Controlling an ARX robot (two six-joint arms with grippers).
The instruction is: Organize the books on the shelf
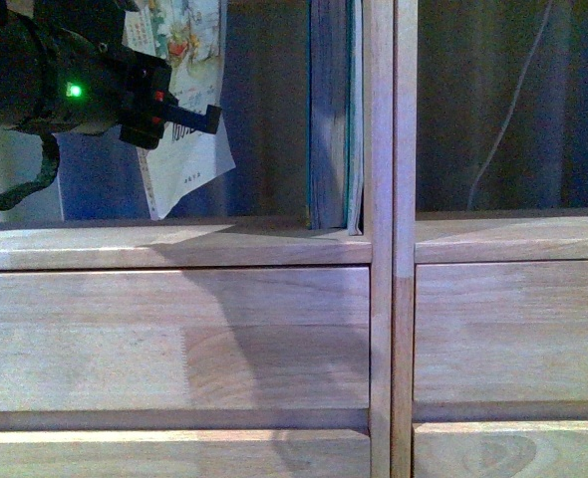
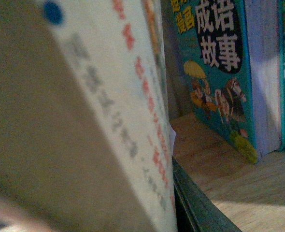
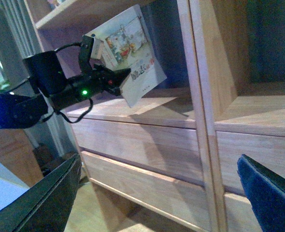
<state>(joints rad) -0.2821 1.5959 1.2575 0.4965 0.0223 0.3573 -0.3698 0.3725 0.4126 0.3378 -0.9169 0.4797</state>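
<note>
Tilted booklet (image 1: 189, 164) clamped in left gripper (image 1: 196, 118); teal book (image 1: 329, 110) upright, well apart.

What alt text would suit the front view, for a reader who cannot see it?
The left gripper, fingers shut on a thin booklet, holds it tilted at the left compartment of a light-wood shelf. A teal book stands upright against the divider; drawer fronts lie below.

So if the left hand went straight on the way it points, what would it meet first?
Probably the teal book; the booklet in the left hand would touch it first. Depth is unclear.
</note>
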